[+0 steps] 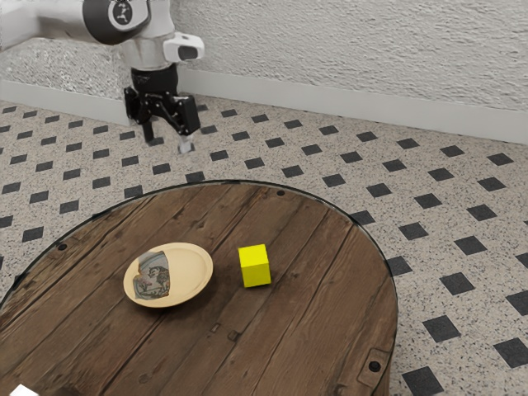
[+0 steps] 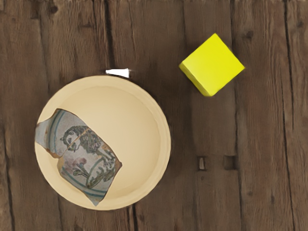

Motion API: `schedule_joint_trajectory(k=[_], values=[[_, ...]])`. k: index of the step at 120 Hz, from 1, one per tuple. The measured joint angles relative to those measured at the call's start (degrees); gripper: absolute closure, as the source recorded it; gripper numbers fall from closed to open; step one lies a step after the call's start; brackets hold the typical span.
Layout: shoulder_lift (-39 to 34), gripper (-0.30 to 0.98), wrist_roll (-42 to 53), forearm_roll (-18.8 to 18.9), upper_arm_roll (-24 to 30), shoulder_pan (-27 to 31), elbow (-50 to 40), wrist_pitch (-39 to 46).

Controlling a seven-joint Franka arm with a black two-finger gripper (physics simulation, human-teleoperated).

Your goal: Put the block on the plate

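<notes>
I see the yellow block (image 2: 213, 65) on the wooden surface (image 1: 330, 330) near the plate (image 2: 139, 125), one flat side toward it, edges slanting across the planks (image 2: 262, 144); its top looks square, neither axis longer. As far as the exterior view lets me judge, my fingers (image 1: 148, 132) stand apart.

The table (image 1: 330, 313) is round, of brown wood; on it there are a plate (image 1: 190, 272) and, near it, a yellow block (image 1: 255, 266).

One yellow cube-shaped block (image 2: 213, 65), one round cream-coloured plate (image 2: 139, 122), one jagged grey-blue patterned patch (image 2: 82, 156) on that plate, and one round, brown, plank-topped wooden table (image 1: 330, 330)
</notes>
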State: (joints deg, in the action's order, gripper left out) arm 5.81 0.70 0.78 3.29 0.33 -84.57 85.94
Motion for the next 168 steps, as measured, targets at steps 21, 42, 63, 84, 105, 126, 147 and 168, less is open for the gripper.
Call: schedule_joint_trajectory(k=[21,42,63,84,105,126,147,168], values=[[1.3,0.00,-1.7,-0.2,0.1,-0.8,0.5,2.0],[6.2,0.00,-9.1,-4.3,0.1,-0.9,0.2,6.8],[10.4,0.00,-18.4,-9.7,-2.4,-1.0,-0.3,10.9],[12.5,0.00,-27.0,-11.4,-2.9,-5.4,-3.2,15.1],[12.3,0.00,-33.6,-14.0,-3.0,-7.2,-12.4,19.8],[20.0,0.00,-38.5,-16.2,-9.1,-14.2,-7.4,22.5],[26.0,0.00,-42.3,-17.3,-18.0,-20.6,-1.4,22.8],[28.1,0.00,-45.1,-17.5,-21.0,-20.8,0.2,23.8]])
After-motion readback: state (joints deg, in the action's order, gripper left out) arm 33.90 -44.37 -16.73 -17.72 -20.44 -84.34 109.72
